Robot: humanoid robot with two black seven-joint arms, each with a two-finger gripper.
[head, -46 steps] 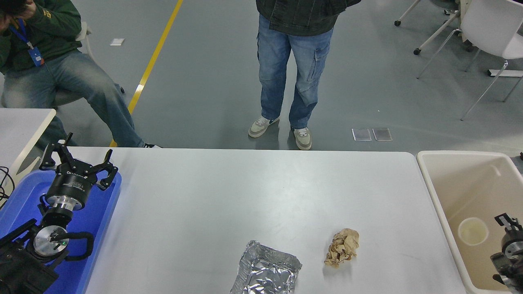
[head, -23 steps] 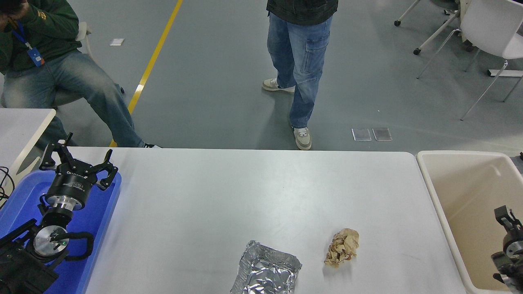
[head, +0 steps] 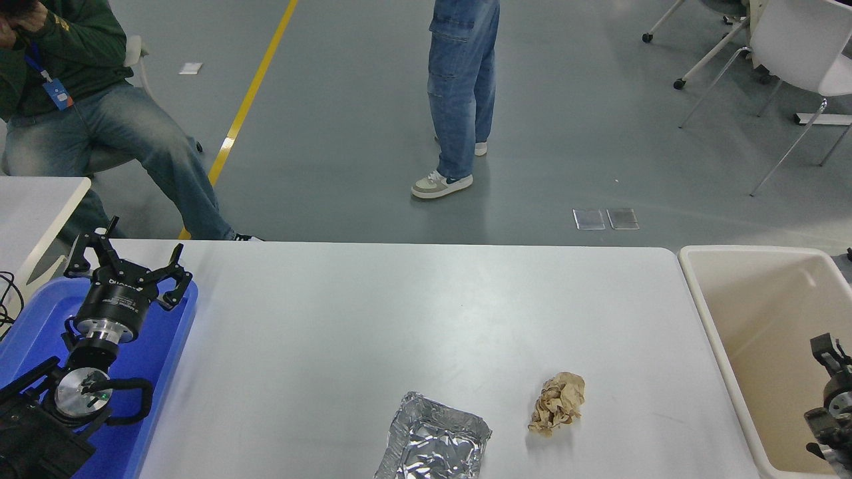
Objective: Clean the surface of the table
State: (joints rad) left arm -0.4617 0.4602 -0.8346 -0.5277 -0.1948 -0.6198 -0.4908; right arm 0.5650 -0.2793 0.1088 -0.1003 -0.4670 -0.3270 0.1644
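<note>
1. Left gripper [head: 126, 266]: fingers [head: 174, 276] spread wide, holding nothing, parked over the blue tray [head: 156, 346] at the table's left edge.
2. Right gripper [head: 829, 349]: mostly cut off at the lower right, above the beige bin [head: 705, 319]; finger state cannot be told.
3. Table surface [head: 373, 313]: rigid, smooth, likely slippery; nothing on it to grip, so clearing means lifting what lies on it.
4. Crumpled brown paper [head: 558, 402], near the front edge, right of centre: light, soft; judged easy to pinch from above.
5. Foil tray [head: 436, 439], at the front edge, just left of the paper: light, thin, dents easily; take it by a rim.
6. Count: one paper wad, one foil tray, one blue tray, one bin, two persons beyond the far edge.
</note>
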